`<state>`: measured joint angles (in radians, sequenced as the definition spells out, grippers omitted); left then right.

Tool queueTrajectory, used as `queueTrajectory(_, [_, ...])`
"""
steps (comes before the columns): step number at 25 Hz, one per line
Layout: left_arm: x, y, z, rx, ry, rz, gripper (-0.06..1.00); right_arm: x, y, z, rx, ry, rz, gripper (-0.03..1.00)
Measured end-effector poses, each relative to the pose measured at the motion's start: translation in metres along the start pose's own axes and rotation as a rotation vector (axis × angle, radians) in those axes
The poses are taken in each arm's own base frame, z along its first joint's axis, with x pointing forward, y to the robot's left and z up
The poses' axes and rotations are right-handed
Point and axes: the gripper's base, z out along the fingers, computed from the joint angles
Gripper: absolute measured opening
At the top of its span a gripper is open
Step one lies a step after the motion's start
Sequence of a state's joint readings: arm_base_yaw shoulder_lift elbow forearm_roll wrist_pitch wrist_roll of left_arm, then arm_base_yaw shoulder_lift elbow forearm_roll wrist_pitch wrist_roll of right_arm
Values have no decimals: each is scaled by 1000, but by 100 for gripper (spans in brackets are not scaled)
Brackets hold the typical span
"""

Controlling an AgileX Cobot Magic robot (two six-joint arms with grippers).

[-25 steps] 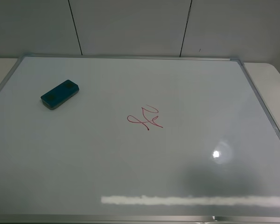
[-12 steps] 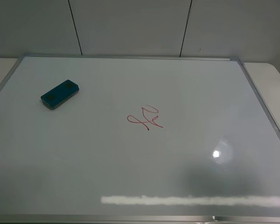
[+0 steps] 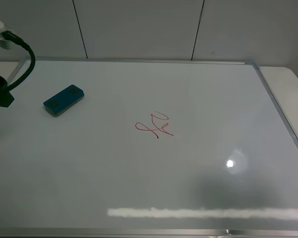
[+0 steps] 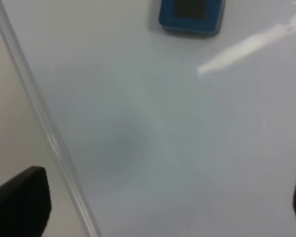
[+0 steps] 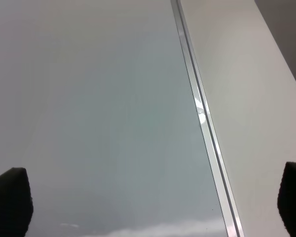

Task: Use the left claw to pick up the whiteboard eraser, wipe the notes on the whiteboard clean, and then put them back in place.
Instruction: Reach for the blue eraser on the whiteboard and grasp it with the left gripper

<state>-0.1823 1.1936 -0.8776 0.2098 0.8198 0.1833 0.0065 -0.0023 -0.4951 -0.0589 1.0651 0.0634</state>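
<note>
Left wrist: left pincer (image 4: 160, 205) gapes wide, short of whiteboard eraser (image 4: 191, 17).

At the bench's left edge, the left claw (image 3: 1, 93) was cut off by the high view's border, its fingertips out of sight. The left wrist view was blurred. There the whiteboard eraser (image 4: 190, 17) was cropped by the picture's edge, and only the tips of two widely spread fingers (image 4: 19, 205) showed. The right gripper (image 5: 150, 200) showed just two dark, far-apart fingertips (image 5: 10, 200). The whiteboard (image 3: 213, 89) lost both near corners to the frame. The notes (image 3: 155, 126) were too small to read.
</note>
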Motion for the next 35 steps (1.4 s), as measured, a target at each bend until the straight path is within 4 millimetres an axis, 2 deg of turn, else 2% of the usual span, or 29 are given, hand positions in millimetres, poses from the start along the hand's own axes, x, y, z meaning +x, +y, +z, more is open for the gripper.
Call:
queueTrajectory(11, [-37,8,26,13,24,36,99,0,0,0,0,0,0,99])
queueTrajectory(17, [-58,13,39,18,30,82,90,0,0,0,0,0,0,99])
queueTrajectory(24, [-84,26,66,51,39,66,89,0,0,0,0,0,0,99])
queueTrajectory(29, [-91,29,91,125,53,119,91,0,0,0,0,0,0,99])
queueTrajectory(35, [-90,32,121,196,79,140,91,0,0,0,0,0,0,99])
